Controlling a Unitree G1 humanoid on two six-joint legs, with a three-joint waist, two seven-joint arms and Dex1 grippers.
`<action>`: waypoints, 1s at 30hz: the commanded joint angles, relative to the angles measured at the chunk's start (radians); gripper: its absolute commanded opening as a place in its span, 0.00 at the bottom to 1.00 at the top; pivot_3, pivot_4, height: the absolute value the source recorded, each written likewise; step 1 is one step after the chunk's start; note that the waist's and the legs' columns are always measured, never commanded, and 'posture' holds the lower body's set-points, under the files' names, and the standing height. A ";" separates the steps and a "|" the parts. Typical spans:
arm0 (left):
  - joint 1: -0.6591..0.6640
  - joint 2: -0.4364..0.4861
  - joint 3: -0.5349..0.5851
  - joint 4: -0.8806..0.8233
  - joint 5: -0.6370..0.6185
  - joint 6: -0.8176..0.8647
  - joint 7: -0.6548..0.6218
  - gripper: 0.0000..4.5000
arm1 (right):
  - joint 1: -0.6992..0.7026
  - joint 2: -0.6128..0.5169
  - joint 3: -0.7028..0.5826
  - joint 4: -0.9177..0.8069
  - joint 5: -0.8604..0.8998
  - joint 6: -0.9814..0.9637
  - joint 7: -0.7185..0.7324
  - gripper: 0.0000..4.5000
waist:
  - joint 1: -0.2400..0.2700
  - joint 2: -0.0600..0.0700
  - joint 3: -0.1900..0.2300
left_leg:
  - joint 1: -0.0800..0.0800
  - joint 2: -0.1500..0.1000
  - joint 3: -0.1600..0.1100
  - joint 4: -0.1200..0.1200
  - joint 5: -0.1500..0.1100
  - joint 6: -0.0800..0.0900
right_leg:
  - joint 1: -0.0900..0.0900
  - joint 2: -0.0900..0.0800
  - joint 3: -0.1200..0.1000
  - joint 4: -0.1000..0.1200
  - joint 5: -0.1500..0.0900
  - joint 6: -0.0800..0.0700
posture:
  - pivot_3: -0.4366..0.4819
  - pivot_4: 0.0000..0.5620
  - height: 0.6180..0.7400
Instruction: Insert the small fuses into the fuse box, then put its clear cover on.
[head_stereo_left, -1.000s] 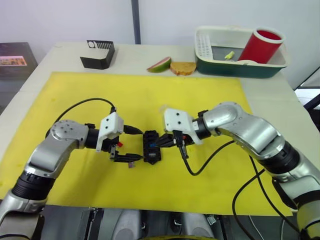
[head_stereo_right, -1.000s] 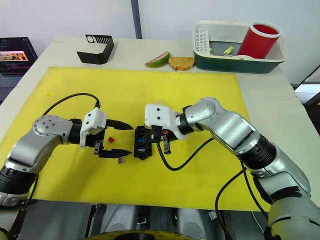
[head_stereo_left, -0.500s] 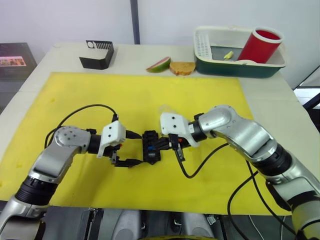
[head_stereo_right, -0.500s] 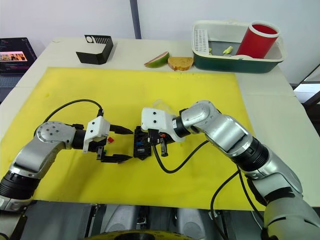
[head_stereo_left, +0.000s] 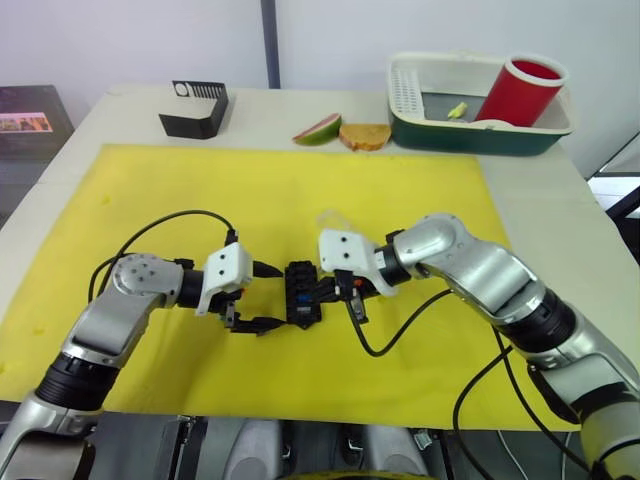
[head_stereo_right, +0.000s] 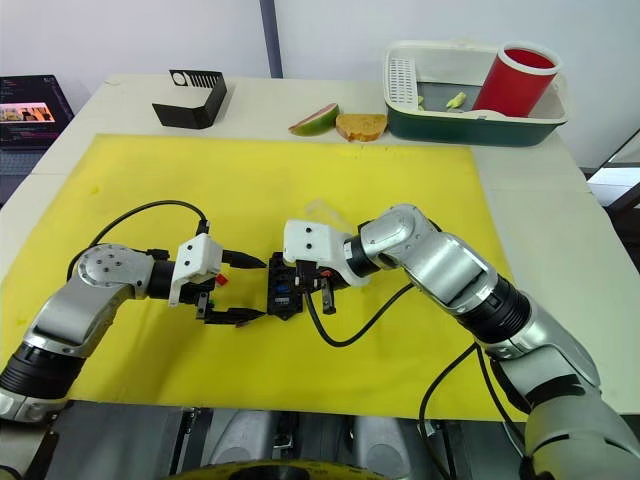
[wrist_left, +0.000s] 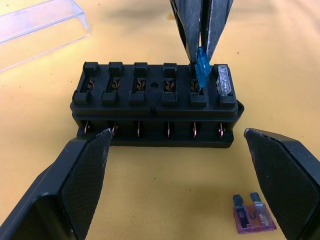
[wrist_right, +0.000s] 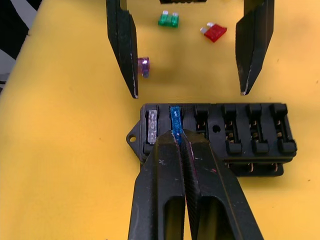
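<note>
1. The fuse box (wrist_left: 154, 107) lies on the yellow mat (head_stereo_left: 300, 200) near the middle of the worktop (head_stereo_left: 520, 190), between the 2 grippers.
2. The right gripper (wrist_right: 177, 137) has its jaws pressed together on the blue fuse (wrist_left: 202, 70), which stands tilted at the second slot from one end of the box.
3. The grey fuse (wrist_left: 223, 81) sits in the end slot just beside the blue one; the other 4 slots in that row look unfilled.
4. The left gripper (wrist_right: 187, 90) has its jaws spread wide and holds nothing; its tips sit just beside the long side of the box, apart from it.
5. The purple fuse (wrist_left: 254, 220) lies flat on the mat close to 1 left fingertip (wrist_left: 287, 175).
6. The green fuse (wrist_right: 169, 19) and the red fuse (wrist_right: 214, 32) lie on the mat farther behind the left gripper, near each other.
7. The clear cover (wrist_left: 42, 25) rests on the mat beyond the box, on the right arm's side, apart from it.
8. At the far edge of the worktop stand a black slotted stand (head_stereo_left: 195, 108), a fruit slice (head_stereo_left: 318, 129), a piece of bread (head_stereo_left: 365, 136) and a green tray (head_stereo_left: 480, 135) holding a red cup (head_stereo_left: 520, 92).
</note>
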 joint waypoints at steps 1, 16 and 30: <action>-0.011 -0.002 0.006 -0.012 0.000 -0.016 0.000 0.99 | 0.000 0.013 -0.009 -0.007 -0.014 -0.012 0.002 0.00 | 0.000 0.000 0.000 | 0.000 0.000 0.000 0.000 0.000 0.000 | 0.000 0.000 0.000 0.000 0.000 0.000 | 0.48 0.27 1.00; -0.011 0.000 0.000 -0.012 0.003 -0.017 -0.004 0.99 | -0.012 0.025 -0.021 0.003 -0.037 -0.021 0.014 0.00 | -0.001 0.000 0.000 | 0.000 0.000 0.000 0.000 0.000 0.000 | 0.000 0.000 0.000 0.000 0.000 0.000 | 0.48 0.27 1.00; -0.011 -0.001 -0.004 -0.008 0.013 -0.025 -0.006 0.99 | -0.031 0.030 -0.047 -0.016 -0.019 0.009 0.022 0.00 | -0.001 0.000 0.000 | 0.000 0.000 0.000 0.000 0.000 0.000 | 0.000 0.000 0.000 0.000 0.000 0.000 | 0.48 0.27 1.00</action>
